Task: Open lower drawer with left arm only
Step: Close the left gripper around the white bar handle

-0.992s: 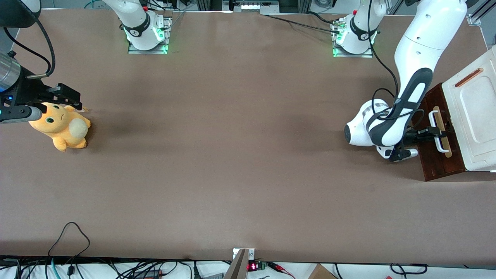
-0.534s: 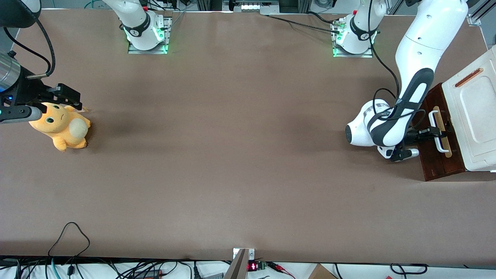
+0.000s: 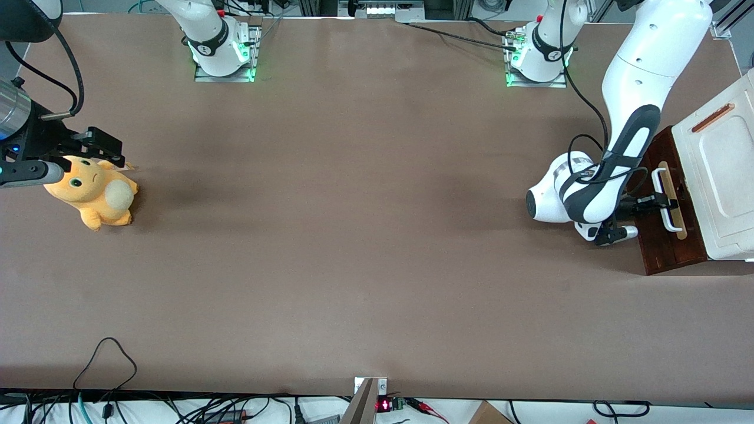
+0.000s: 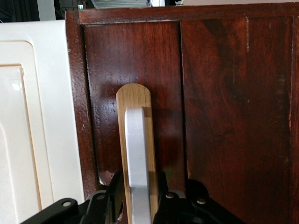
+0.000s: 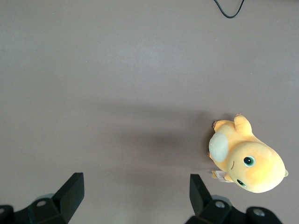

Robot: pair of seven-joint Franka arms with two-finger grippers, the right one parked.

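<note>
The lower drawer (image 3: 668, 250) has a dark reddish-brown front with a white bar handle (image 3: 665, 200) on a pale wood strip, at the working arm's end of the table. It also shows in the left wrist view (image 4: 224, 116), with the handle (image 4: 138, 144) seen close up. The left arm (image 3: 633, 82) reaches down in front of the drawer. Its gripper (image 3: 658, 202) is at the handle's middle. In the left wrist view the gripper (image 4: 138, 198) straddles the bar. One black finger stands on each side of it, with thin strips of pale wood showing between. The gripper is open.
The cream-white panelled cabinet top (image 3: 721, 171) rises over the drawer and also shows in the left wrist view (image 4: 28, 140). An orange plush toy (image 3: 94, 191) lies toward the parked arm's end. Two arm bases (image 3: 533, 59) stand far from the front camera.
The left arm's wrist has shifted very slightly toward the cabinet. The drawer front and handle have not visibly moved.
</note>
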